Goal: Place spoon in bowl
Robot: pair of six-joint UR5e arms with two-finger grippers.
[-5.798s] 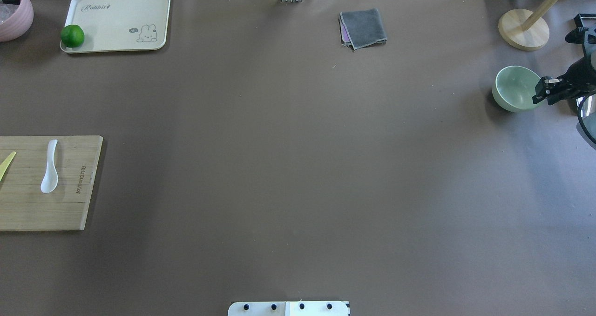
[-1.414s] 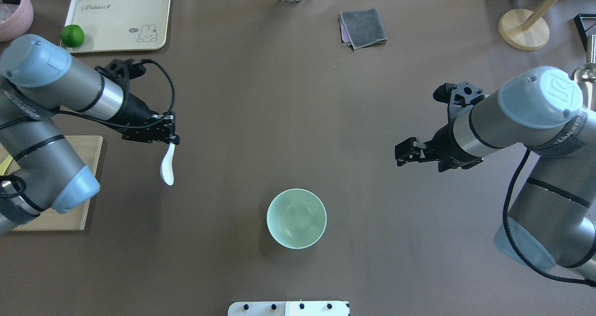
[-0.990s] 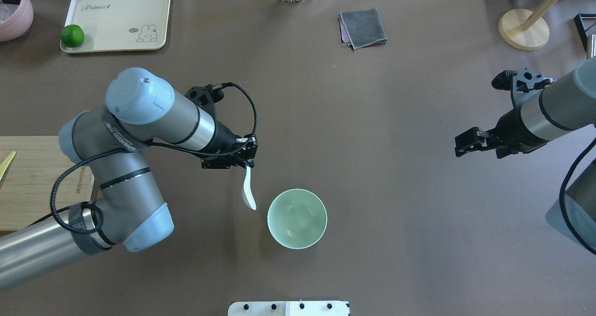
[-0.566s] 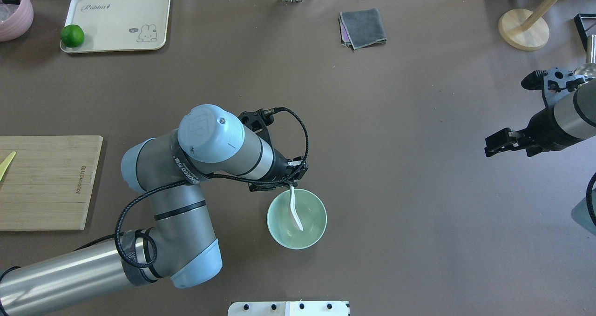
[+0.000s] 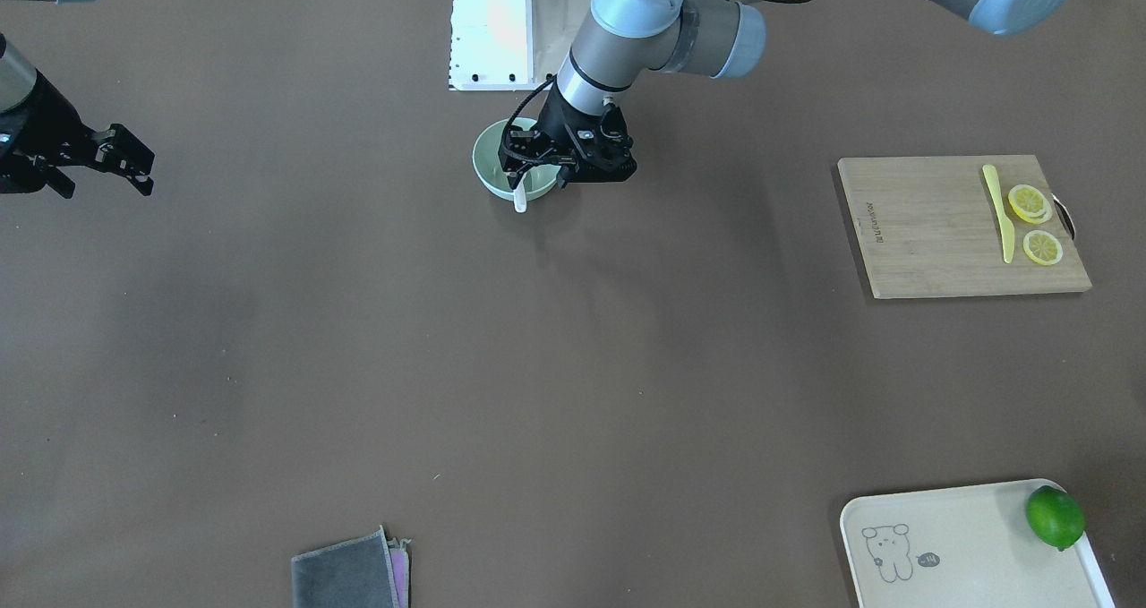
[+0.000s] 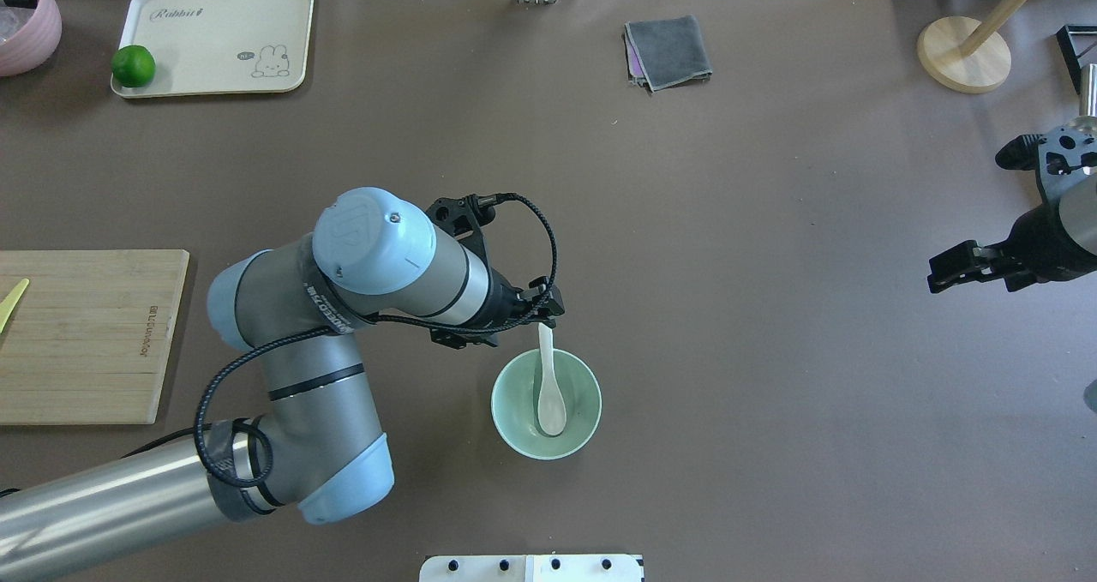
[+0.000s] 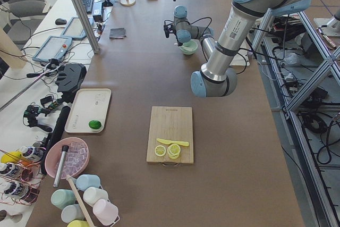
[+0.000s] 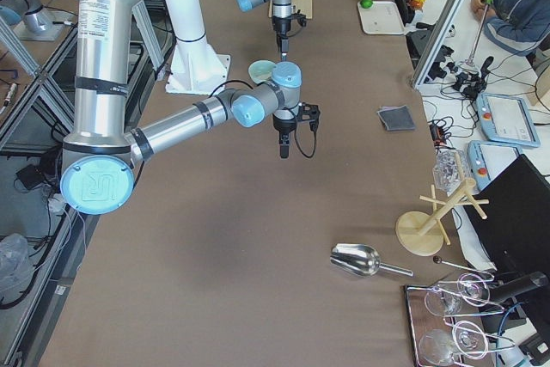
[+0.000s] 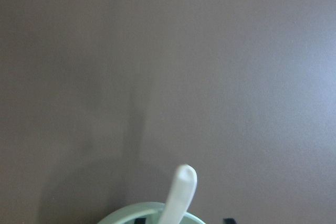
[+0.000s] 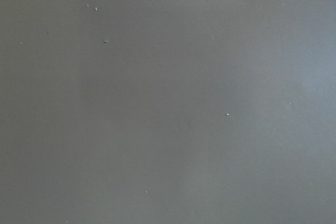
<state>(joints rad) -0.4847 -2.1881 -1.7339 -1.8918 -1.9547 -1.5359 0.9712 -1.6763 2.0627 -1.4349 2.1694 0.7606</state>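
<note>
The white spoon lies in the mint-green bowl near the table's front middle. Its scoop rests on the bowl's bottom and its handle leans out over the far rim. My left gripper hovers just behind the bowl, over the handle's tip, open and not holding the spoon. The left wrist view shows the handle's end and a bit of the bowl's rim at its bottom edge. From the front, the handle sticks out over the bowl. My right gripper is open and empty, far to the right.
A bamboo cutting board with a pale-yellow knife and lemon slices lies at the left. A cream tray with a lime, a pink bowl, a grey cloth and a wooden stand line the far edge.
My left arm carried the spoon from the left to over the bowl and let it go; the spoon now rests in the bowl. My right arm drew back to the right.
</note>
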